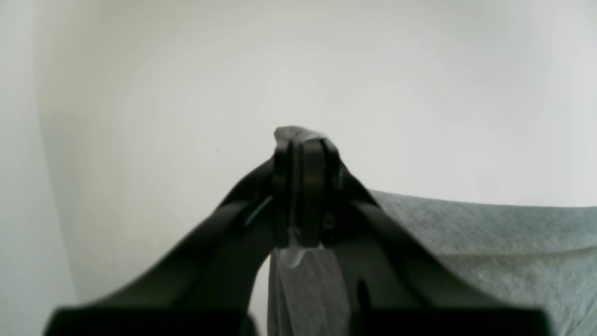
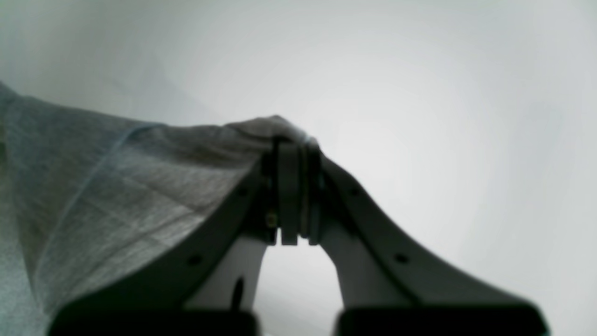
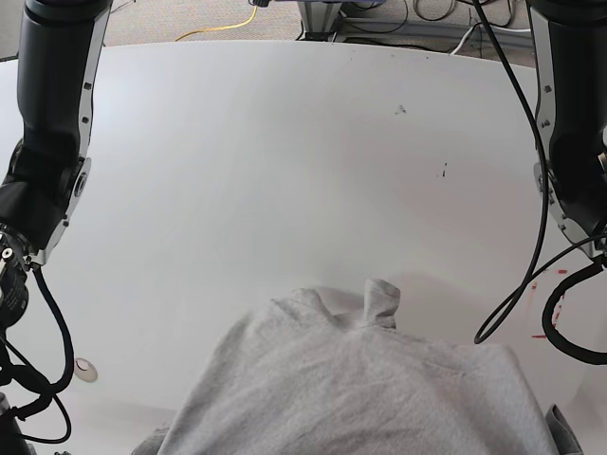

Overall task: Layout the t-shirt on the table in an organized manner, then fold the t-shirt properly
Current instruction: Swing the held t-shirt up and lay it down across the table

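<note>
The table point(image 3: 285, 161) is seen as a broad white top with a curved far edge, taking up most of the base view. A few dark specks point(image 3: 443, 171) are noted on its right-hand part, short red tape marks point(image 3: 553, 301) near the right edge, and a small round grommet point(image 3: 86, 369) near the left edge. Cables point(image 3: 228, 24) and floor are seen beyond the far edge.

The t-shirt point(image 3: 360, 389) is found at the near edge of the table, grey, bunched and creased, with two small peaks of cloth raised at its far side. Its lower part is cut off by the frame; no lettering can be made out.

Both arms are recorded at the sides of the base view, their grippers out of that frame.

The left gripper point(image 1: 305, 140) is seen clenched on a fold of the t-shirt point(image 1: 489, 242), cloth showing above and below the closed jaws. The right gripper point(image 2: 296, 142) is likewise clamped on a bunched edge of the t-shirt point(image 2: 116, 186), which drapes away to the left. Both wrist views are blurred, and which part of the garment is pinched cannot be told.
</note>
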Controlling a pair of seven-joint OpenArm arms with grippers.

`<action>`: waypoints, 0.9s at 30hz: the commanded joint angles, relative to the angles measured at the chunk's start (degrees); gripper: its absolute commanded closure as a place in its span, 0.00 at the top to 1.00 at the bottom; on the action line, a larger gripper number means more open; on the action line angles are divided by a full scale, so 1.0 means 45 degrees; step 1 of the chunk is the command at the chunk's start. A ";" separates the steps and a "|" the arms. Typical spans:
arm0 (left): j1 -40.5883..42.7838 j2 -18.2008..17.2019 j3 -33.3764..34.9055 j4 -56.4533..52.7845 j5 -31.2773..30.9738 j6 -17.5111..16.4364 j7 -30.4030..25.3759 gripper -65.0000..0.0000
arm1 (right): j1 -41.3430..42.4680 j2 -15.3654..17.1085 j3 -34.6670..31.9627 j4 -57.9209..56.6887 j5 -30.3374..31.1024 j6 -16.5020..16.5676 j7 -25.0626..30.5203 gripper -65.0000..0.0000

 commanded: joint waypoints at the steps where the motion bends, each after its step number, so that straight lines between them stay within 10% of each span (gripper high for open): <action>1: -0.0409 -0.0087 -0.0043 0.0182 0.0082 0.0148 -0.0447 0.01 | 0.0278 0.0232 0.0103 0.0592 -0.0063 -0.0190 0.0277 0.00; 27: 0.1721 -0.0106 -0.0102 0.0280 -0.0680 0.0148 0.0296 0.01 | -0.3083 0.0212 0.1431 0.3034 -0.0942 -0.0170 0.0277 0.00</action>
